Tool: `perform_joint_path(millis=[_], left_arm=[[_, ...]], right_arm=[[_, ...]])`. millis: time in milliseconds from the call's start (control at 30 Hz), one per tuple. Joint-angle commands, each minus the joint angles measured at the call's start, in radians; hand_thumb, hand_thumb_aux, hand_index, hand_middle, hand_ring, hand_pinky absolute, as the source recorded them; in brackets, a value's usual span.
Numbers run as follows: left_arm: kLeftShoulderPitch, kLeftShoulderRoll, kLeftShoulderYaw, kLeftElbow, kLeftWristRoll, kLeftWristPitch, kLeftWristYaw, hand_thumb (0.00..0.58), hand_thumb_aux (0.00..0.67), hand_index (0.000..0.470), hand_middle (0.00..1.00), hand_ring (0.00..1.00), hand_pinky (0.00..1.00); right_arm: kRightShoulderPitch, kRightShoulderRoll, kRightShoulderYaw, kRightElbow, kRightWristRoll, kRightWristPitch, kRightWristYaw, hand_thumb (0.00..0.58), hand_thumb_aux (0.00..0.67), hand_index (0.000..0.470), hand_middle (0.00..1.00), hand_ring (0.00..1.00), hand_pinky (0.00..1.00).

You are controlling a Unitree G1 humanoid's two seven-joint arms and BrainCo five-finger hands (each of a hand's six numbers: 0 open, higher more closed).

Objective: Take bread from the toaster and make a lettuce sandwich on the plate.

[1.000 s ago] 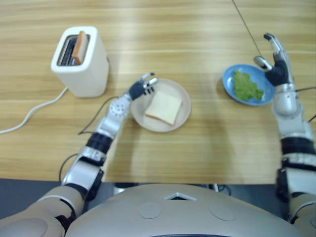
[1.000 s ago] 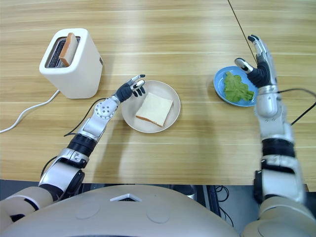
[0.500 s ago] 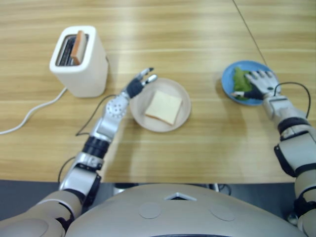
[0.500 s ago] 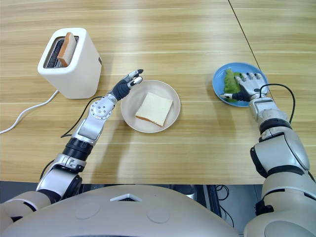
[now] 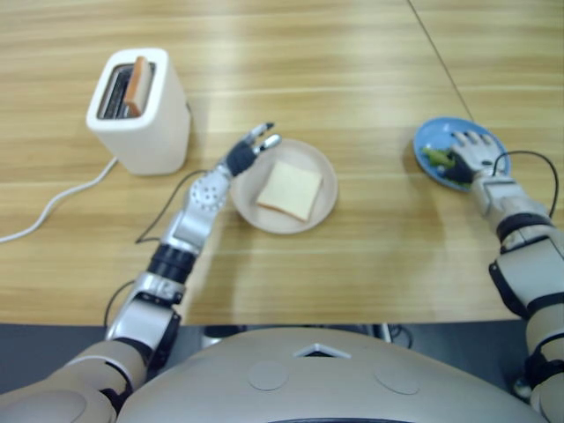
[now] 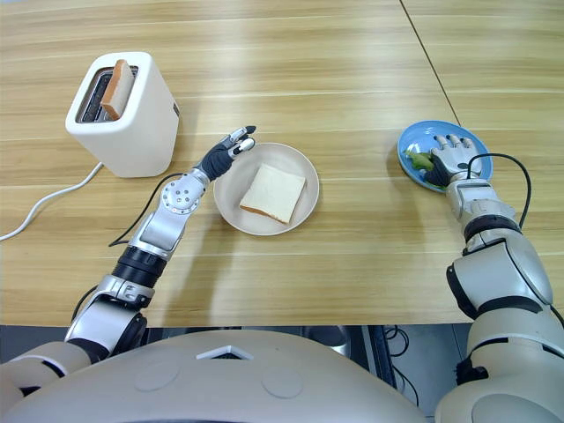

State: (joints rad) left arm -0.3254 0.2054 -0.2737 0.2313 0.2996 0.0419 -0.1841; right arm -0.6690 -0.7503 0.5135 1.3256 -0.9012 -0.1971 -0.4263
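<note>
A white toaster (image 6: 119, 119) stands at the far left with one bread slice (image 6: 116, 86) sticking out of its slot. On the beige plate (image 6: 236, 210) at the middle lies another bread slice (image 6: 273, 192). My left hand (image 6: 226, 154) hovers open at that plate's left rim, holding nothing. At the right, my right hand (image 6: 451, 159) lies palm down in the blue plate (image 6: 421, 137), fingers nearly spread over the lettuce (image 6: 417, 161). Only a small green bunch shows beside the thumb.
The toaster's white cord (image 6: 44, 207) trails off to the left edge. One black cable (image 6: 132, 225) loops by my left forearm and another (image 6: 515, 167) by my right wrist. A dark seam (image 6: 432, 62) crosses the wooden table at the far right.
My right hand came down from above the blue plate onto the lettuce and began closing over it; the blue plate slid slightly right. My left hand lifted a little and then held still.
</note>
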Motion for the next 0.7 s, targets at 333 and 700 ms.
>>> perform_joint_path(millis=[333, 700], left_arm=[[-0.001, -0.003, 0.031, 0.013, -0.006, 0.008, 0.021, 0.000, 0.000, 0.000, 0.00, 0.00, 0.00], [-0.039, -0.021, 0.152, 0.054, -0.095, -0.052, 0.081, 0.000, 0.000, 0.000, 0.00, 0.00, 0.00]], right_arm=[[0.032, -0.084, -0.027, -0.234, 0.059, -0.105, -0.126, 0.580, 0.670, 0.460, 1.00, 1.00, 1.00], [0.160, 0.012, -0.058, -0.939, 0.010, -0.021, 0.039, 0.580, 0.670, 0.460, 1.00, 1.00, 1.00]])
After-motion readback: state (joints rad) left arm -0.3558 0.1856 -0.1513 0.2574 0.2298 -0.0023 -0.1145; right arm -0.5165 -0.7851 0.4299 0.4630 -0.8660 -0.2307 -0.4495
